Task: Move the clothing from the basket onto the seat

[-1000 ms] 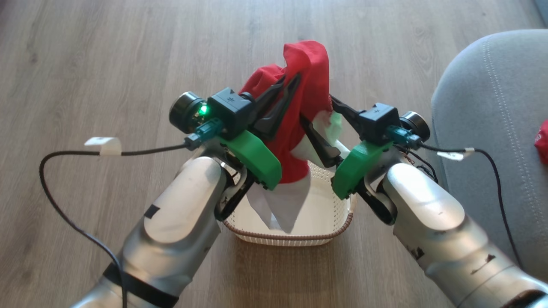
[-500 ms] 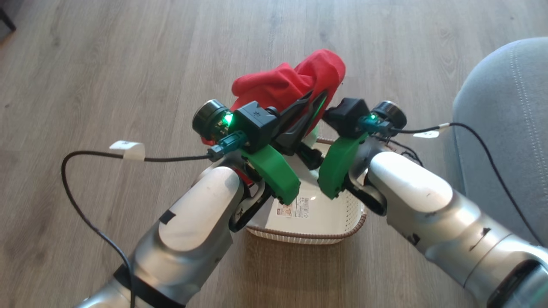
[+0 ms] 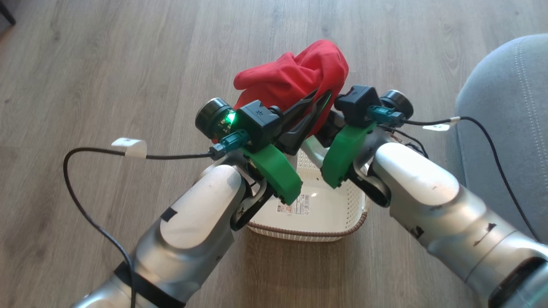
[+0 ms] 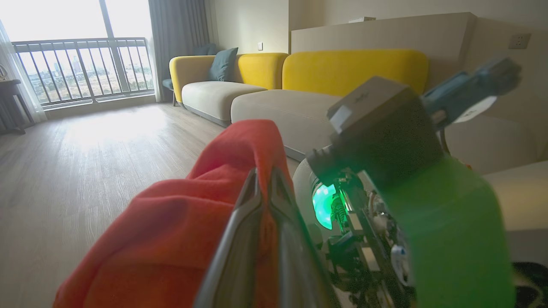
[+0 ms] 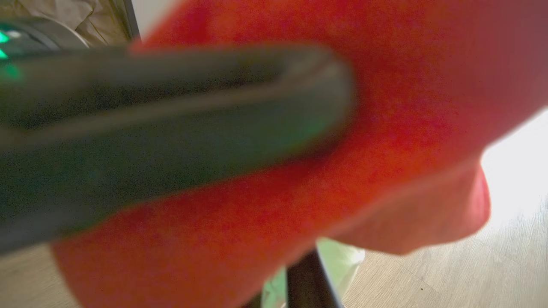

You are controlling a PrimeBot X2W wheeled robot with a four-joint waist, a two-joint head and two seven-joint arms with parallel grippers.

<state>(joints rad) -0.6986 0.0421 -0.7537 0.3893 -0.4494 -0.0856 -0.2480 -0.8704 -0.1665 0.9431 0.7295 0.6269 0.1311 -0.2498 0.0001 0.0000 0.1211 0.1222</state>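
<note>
The left gripper (image 3: 323, 97) has its jaws clenched on a fold of the red clothing (image 3: 295, 77), which is bunched in the air above the basket (image 3: 342, 229). The right gripper (image 3: 329, 129) sits just beside it with its jaws closed too, but cloth hides what they pinch. The seat (image 3: 505, 107) is well apart to the right. Only a fold is gripped, so a swing across could drop the clothing onto the floor (image 3: 107, 64). The crowded grippers could also knock together or tug against each other.
</note>
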